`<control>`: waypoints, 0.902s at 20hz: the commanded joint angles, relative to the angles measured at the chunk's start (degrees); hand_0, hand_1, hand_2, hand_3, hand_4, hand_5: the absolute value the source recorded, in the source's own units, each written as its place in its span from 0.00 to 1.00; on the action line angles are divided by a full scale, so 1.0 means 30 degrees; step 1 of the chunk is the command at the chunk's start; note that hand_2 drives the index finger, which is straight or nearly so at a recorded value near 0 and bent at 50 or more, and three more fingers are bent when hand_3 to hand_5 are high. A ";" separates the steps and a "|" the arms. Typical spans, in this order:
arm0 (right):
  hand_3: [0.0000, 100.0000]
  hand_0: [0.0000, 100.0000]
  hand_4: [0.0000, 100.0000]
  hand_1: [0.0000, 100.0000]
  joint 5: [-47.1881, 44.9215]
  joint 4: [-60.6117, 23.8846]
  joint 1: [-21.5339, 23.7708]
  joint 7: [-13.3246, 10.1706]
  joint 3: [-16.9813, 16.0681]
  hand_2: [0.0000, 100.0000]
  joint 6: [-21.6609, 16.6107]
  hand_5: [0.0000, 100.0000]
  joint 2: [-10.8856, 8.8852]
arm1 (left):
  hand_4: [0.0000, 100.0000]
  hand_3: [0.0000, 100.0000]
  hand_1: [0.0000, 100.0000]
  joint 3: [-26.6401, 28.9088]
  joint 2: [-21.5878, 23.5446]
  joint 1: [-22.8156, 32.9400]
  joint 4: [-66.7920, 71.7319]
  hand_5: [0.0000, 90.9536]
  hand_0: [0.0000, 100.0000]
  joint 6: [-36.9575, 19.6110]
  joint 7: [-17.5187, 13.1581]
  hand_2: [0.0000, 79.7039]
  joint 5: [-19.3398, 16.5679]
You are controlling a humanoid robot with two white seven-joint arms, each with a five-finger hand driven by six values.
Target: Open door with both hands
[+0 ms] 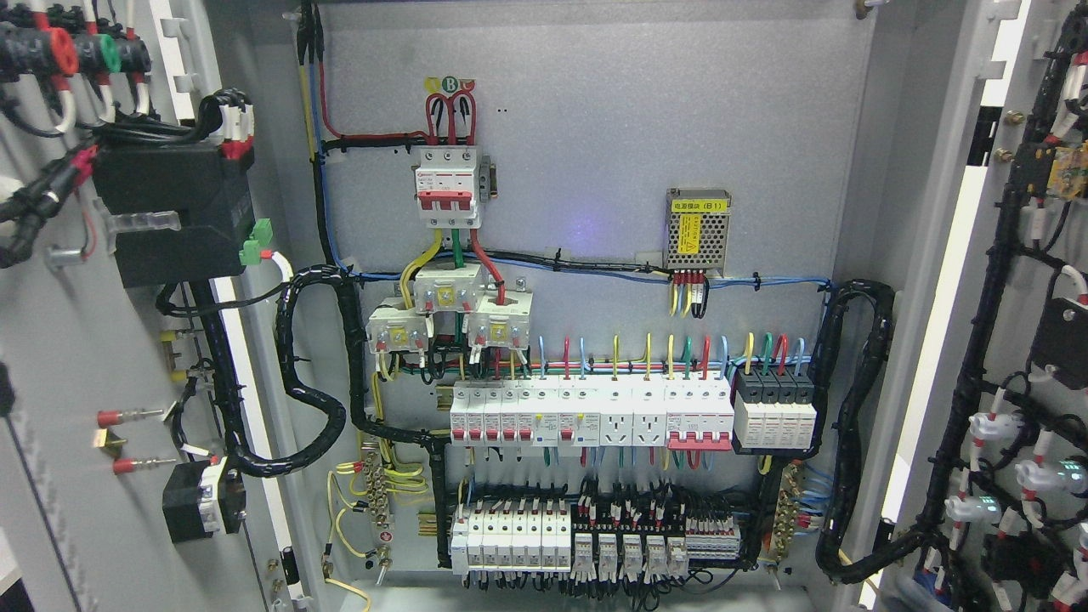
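Note:
An electrical cabinet fills the head view with both doors swung wide. The left door (76, 357) shows its inner face at the picture's left, carrying black modules and wiring. At the right stands the right door (1020, 340), also inner face out, with black cable bundles and small white parts. Between them the grey back panel (595, 110) is fully exposed. Neither of my hands nor any arm shows anywhere in the picture.
On the back panel sit a red-and-white main breaker (448, 187), a perforated power supply (699, 228), a row of white breakers (586, 412) and lower terminal blocks (586, 544). Thick black cable looms (314, 374) loop from the panel to each door.

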 commanded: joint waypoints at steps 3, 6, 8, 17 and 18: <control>0.00 0.38 0.00 0.00 -0.0063 0.0318 0.0233 -0.0025 -0.1982 0.00 0.0041 0.00 -0.0093 | 0.00 0.00 0.00 0.2780 0.1054 0.0016 -0.0271 0.00 0.00 -1.1754 0.0093 0.00 0.1483; 0.00 0.38 0.00 0.00 -0.0150 0.0406 0.0644 -0.0083 -0.2451 0.00 0.0012 0.00 -0.0005 | 0.00 0.00 0.00 0.3717 0.1434 0.0367 -0.0271 0.00 0.00 -1.1930 0.0151 0.00 0.1777; 0.00 0.38 0.00 0.00 -0.0151 0.0436 0.0878 -0.0083 -0.2890 0.00 -0.0017 0.00 0.0053 | 0.00 0.00 0.00 0.4304 0.1552 0.0544 -0.0271 0.00 0.00 -1.1930 0.0152 0.00 0.2069; 0.00 0.38 0.00 0.00 -0.0912 0.0494 0.1612 -0.0083 -0.4268 0.00 -0.0047 0.00 0.0112 | 0.00 0.00 0.00 0.6238 0.2693 0.0223 0.0459 0.00 0.00 -1.1375 0.0152 0.00 0.4061; 0.00 0.38 0.00 0.00 -0.0913 0.0523 0.1641 -0.0083 -0.4385 0.00 -0.0047 0.00 0.0112 | 0.00 0.00 0.00 0.6414 0.2956 0.0077 0.0781 0.00 0.00 -1.1170 0.0152 0.00 0.4179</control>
